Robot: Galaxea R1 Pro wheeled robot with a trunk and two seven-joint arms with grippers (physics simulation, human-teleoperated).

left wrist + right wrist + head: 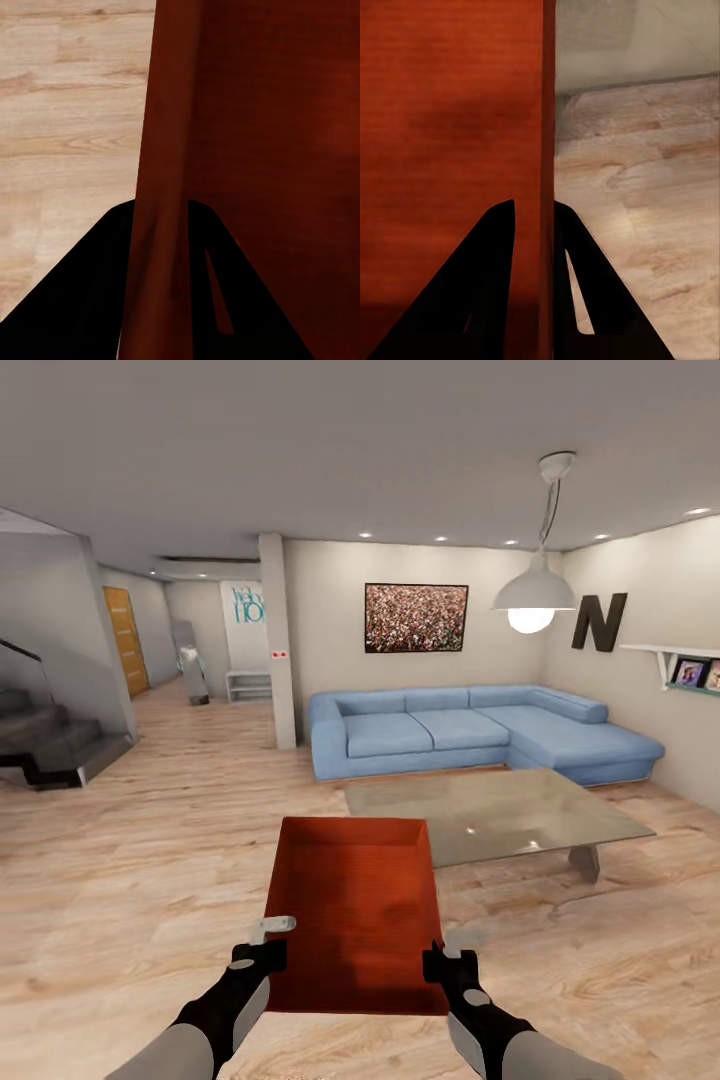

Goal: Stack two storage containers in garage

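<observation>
I am in the living room, over its light wood plank floor (130, 860). One red-orange storage container (355, 910) hangs lidless in front of me, carried between both arms. My left gripper (262, 950) is shut on its left wall (161, 150), one finger inside and one outside (161, 206). On the opposite side, my right gripper (440, 960) is shut on the right wall (547, 112) in the same way (534, 204). The box interior looks empty. The garage is out of view.
A glass coffee table (500, 815) stands just ahead to the right, with a blue corner sofa (470, 730) behind it. A pillar (278, 650) rises ahead, stairs (45, 745) are at the left, and a hallway with a wooden door (125, 640) leads off far left.
</observation>
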